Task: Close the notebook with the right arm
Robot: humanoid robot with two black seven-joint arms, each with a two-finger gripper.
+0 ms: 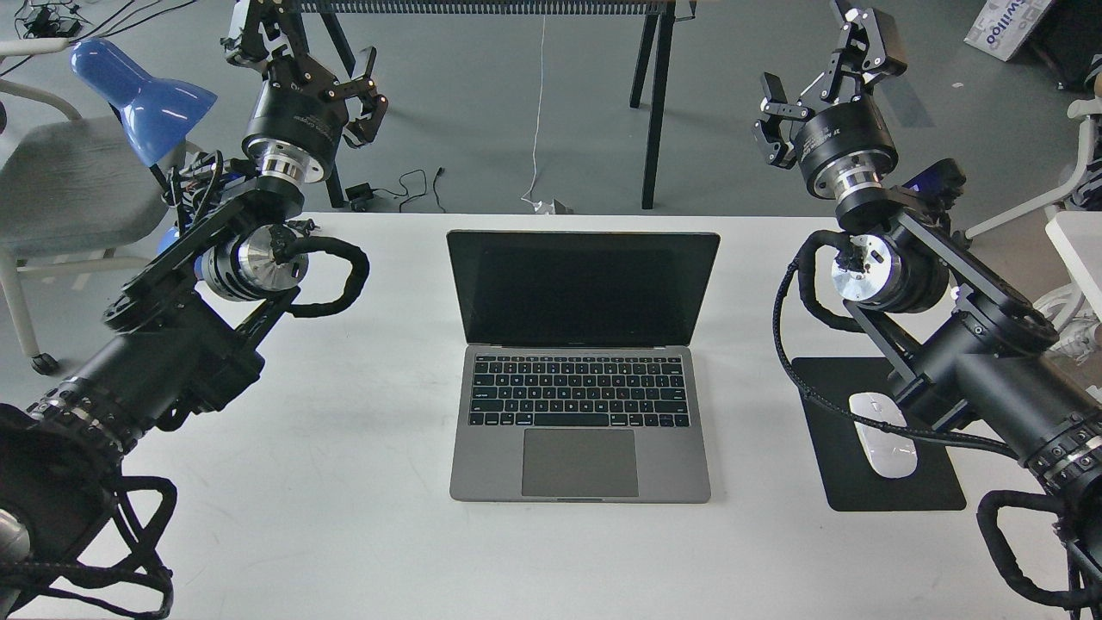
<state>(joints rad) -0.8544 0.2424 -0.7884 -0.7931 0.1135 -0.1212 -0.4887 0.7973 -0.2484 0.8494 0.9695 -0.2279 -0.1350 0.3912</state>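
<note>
The notebook (581,405) lies open in the middle of the white table (344,482), its black screen upright and facing me, keyboard and trackpad exposed. My right arm (973,344) reaches in from the right, well to the right of the notebook. At its far end the right gripper (820,73) hangs open and empty, up beyond the table's back edge, to the right of the screen. My left gripper (308,60) is open and empty too, high at the back left near the blue lamp.
A black mouse pad (895,491) with a white mouse (882,435) lies under my right arm. A blue lamp (142,95) and a grey chair (60,181) stand at the left. Black table legs (654,112) and cables are behind the table.
</note>
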